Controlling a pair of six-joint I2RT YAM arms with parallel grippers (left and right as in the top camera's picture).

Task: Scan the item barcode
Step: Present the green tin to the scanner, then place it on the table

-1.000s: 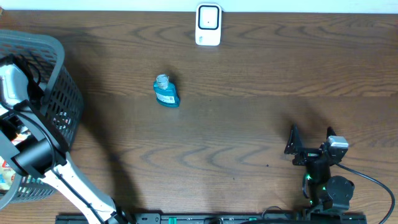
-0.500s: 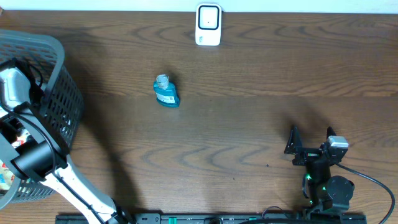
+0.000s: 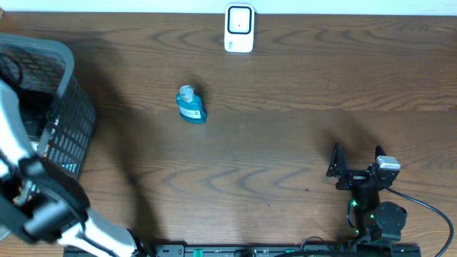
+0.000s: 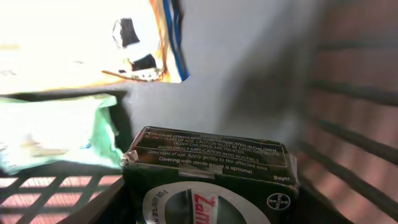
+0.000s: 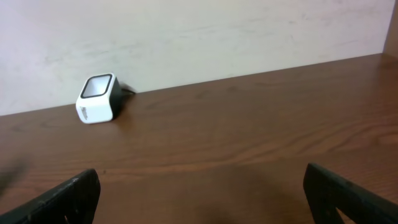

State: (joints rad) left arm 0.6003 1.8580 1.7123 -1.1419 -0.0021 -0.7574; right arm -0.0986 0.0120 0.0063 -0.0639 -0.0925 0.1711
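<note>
**Left arm** [image 3: 100, 232], lower left of the overhead frame: white tubular links joined by a black cylindrical joint housing [image 3: 44, 210]

**Right arm** [image 3: 371, 196], lower right: all-black body carrying a silver-grey camera block [image 3: 388, 165], small green lights [image 3: 353, 207] on its lower part, and a thin black cable [image 3: 428, 207] looping off to the right

**Right gripper** [image 3: 357, 153]: two black pointed fingers [image 5: 59, 199], seen as matt dark wedges in the lower corners of the right wrist view

**Base rail** [image 3: 243, 250], bottom edge: black, with green markings
</note>
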